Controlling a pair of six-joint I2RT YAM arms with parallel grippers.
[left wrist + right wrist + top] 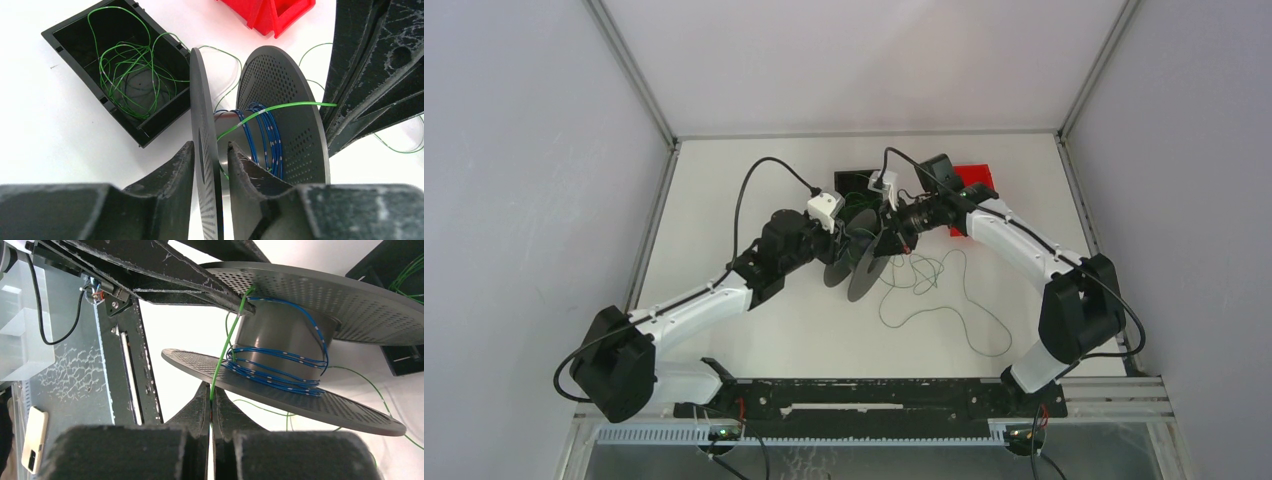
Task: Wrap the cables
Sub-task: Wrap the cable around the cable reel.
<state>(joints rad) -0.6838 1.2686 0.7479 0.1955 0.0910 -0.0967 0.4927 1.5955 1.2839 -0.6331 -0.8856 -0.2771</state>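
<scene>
Tautly, green cable (226, 347) — straight line, right gripper (210, 400) to spool (280, 335).

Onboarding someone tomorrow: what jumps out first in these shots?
The grey perforated spool stands out between the two arms mid-table, a few turns of blue wire on its core. The left gripper straddles one flange; the right gripper pinches a taut green cable leading to the spool. More green loops lie in the black bin beyond.

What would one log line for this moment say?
left gripper: astride spool flange, grip unclear | right gripper: pinching green cable | cable leads onto spool
</scene>
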